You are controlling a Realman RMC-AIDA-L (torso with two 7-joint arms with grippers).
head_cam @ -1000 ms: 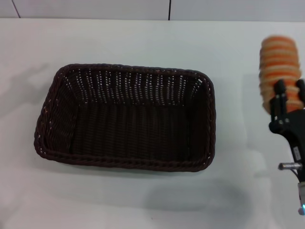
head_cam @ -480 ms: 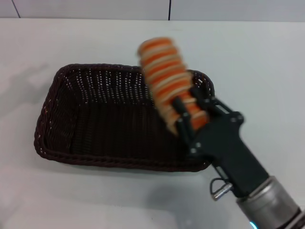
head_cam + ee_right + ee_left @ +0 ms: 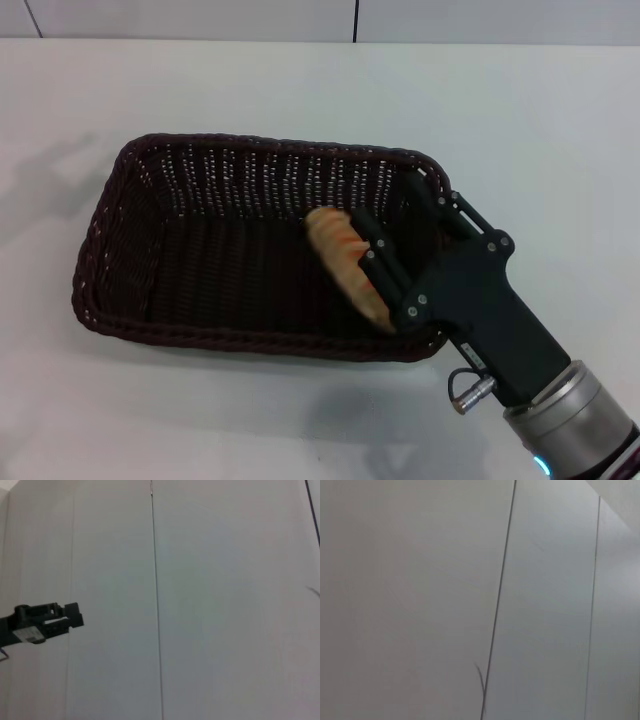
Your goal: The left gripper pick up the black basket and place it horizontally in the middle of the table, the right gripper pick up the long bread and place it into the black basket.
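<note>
Black basket (image 3: 200, 260): sits flat on the white tabletop (image 3: 520, 120), long side running across, roughly central, so its half of the job looks done.

Long bread (image 3: 345, 262): inside the basket at its right end, tilted, far tip low near the woven floor, near end by the fingers. I can't tell if the tip touches the floor.

Right end effector (image 3: 378, 268): reaches in over the basket's right front corner, two black fingers open to the right of the released bread, silver wrist out over the tabletop.

Left end effector: not visible from the head view; its wrist camera shows only pale wall panels, so it seems parked away from the work.

Risk, rim contact: the black body hangs right over the braided rim at the corner. Dropping lower could press on that rim and tip or shove the light wicker basket.

Risk, release: now let go, the bun may roll or lean against the right wall instead of lying flat.

Risk, withdrawal: pulling back low could snag a finger on the openwork side and drag the basket off centre.

Risk, squeeze: a soft bun gripped hard may have come out dented.
</note>
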